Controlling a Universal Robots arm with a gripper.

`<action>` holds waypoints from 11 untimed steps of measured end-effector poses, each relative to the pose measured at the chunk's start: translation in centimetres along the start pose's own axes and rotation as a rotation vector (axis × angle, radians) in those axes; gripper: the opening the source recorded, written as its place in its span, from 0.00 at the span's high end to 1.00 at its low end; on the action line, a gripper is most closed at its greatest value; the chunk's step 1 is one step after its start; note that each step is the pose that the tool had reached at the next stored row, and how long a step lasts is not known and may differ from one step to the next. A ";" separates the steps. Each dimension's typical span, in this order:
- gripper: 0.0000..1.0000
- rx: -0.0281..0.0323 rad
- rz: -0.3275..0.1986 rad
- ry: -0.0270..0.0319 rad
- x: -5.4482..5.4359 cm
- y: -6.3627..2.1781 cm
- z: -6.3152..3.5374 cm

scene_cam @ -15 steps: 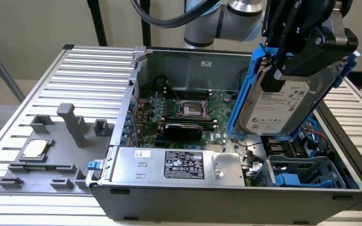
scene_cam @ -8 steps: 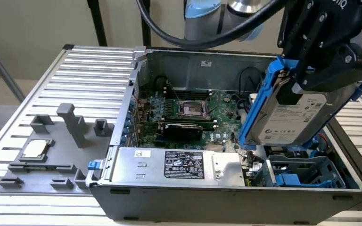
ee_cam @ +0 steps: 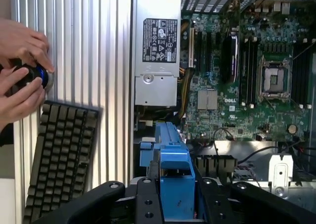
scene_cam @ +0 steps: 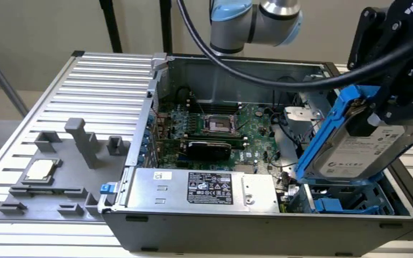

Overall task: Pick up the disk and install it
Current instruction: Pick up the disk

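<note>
And here we are: the end effector [scene_cam: 376,110] is clamped on the disk [scene_cam: 357,153], its black fingers pressed against the drive's sides. The disk is up in the air at the exterior view's right, tilted, white label facing the camera and a blue carrier rail running down its left edge. It hangs over the near right corner of the open computer case [scene_cam: 264,236], right above the blue drive bay [scene_cam: 339,204]. Whether its lower end touches the bay frame, I cannot tell.

From the wrist view, the disk's blue carrier [ee_cam: 173,155] sits squarely between the fingers of the end effector [ee_cam: 177,202], with the case interior spread out beyond it.

Inside the case, the silver power supply [scene_cam: 206,187] with its black label lies along the near wall, and the green motherboard [scene_cam: 253,121] sits behind it, its CPU socket [scene_cam: 219,124] open. A thick black cable [scene_cam: 278,80] sweeps down from the robot arm [scene_cam: 253,21] across the case.

At the exterior view's left, on the ribbed metal surface [scene_cam: 99,80], a grey fixture [scene_cam: 45,201] carries a small square CPU chip [scene_cam: 39,169], well apart from the disk.

In the wrist view, a dark keyboard [ee_cam: 59,155] lies on the surface, and a person's two hands [ee_cam: 22,44] hold a small dark round object [ee_cam: 34,76] beside it.
</note>
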State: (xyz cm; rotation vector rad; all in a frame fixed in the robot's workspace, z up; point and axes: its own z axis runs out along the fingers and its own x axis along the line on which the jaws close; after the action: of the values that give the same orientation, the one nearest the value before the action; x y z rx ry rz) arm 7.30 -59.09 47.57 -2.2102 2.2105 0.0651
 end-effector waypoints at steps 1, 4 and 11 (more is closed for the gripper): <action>0.67 0.0000 0.000 0.0000 0.1 -0.45 0.13; 0.67 0.0000 0.000 -0.0002 0.4 -1.85 0.63; 0.67 0.0000 0.000 -0.0001 0.4 -2.84 1.88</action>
State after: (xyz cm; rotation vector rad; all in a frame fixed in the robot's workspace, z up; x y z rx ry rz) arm 10.10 -59.46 45.62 -2.2102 2.2104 0.0652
